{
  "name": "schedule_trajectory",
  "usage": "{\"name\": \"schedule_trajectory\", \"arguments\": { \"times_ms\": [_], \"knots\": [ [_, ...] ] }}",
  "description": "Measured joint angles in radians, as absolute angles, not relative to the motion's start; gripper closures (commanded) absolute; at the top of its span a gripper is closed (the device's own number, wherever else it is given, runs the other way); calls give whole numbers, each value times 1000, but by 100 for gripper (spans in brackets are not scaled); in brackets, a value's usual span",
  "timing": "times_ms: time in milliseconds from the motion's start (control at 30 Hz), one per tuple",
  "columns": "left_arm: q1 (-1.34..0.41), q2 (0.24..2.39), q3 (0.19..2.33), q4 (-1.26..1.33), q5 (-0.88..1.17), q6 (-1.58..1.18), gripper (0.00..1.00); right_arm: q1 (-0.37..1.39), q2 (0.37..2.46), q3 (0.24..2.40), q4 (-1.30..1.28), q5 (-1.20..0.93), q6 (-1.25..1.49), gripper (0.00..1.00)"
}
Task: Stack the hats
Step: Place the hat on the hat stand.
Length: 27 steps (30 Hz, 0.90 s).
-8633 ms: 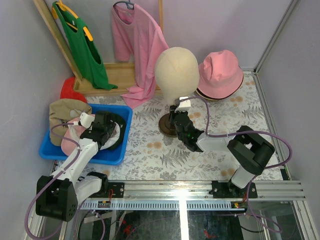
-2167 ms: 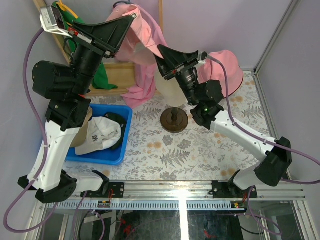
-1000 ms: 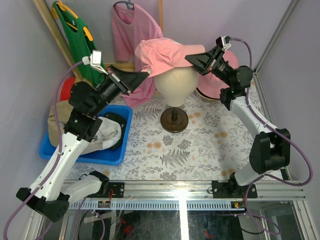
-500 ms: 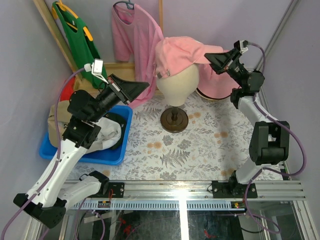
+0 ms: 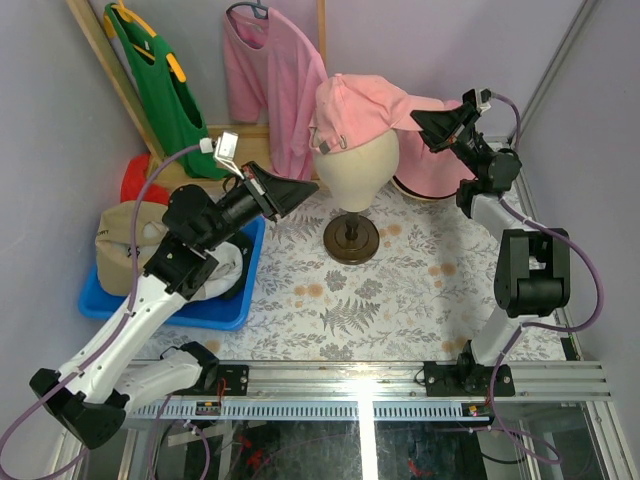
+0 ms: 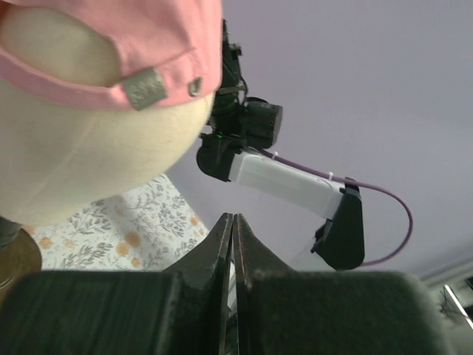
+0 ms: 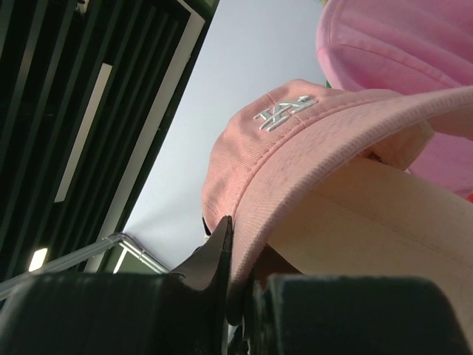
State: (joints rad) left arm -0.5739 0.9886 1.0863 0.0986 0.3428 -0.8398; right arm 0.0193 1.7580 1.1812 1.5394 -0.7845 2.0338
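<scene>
At 9 o'clock on the bench [image 5: 400, 290], a tan cap [image 5: 128, 225] at the left rim of a blue bin [image 5: 225, 310]. Inside the bin, a pale cap [image 5: 225, 266], perhaps over a darker one, partly hidden by the arm. Just right of that, left fingers [image 5: 308, 187] pressed together on nothing, aimed toward 2 o'clock, near the mannequin head [image 5: 352, 172] but apart from it. At 12 o'clock, pink cap [image 5: 358, 103] seated atop the head, brim toward 3 o'clock. Right fingers [image 5: 420, 118] pinching that brim's edge. Behind them, at 1 o'clock, a pink bucket hat [image 5: 440, 172] on the bench.
</scene>
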Motion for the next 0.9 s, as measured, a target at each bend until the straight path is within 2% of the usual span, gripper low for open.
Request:
{"name": "schedule_trajectory", "arguments": {
  "times_ms": [100,167,300,400,533,900],
  "knots": [
    [-575,967,1064,93,270,-838,98,20,1765,1181,1561,-793,2053,100],
    [-575,947,1050,87,213,-841,91,19,1765,1181,1563,-798,2062,100],
    [-575,921,1041,77,96,-868,90,19,1765,1177,1567,-803,2067,100],
    [-575,920,1037,74,36,-903,92,19,1759,1161,1571,-803,2069,100],
    [-577,937,1018,74,20,-962,100,19,1726,1112,1572,-804,2066,100],
    [-690,1073,973,87,36,-1065,100,71,1573,966,1538,-806,1934,100]
  ]
}}
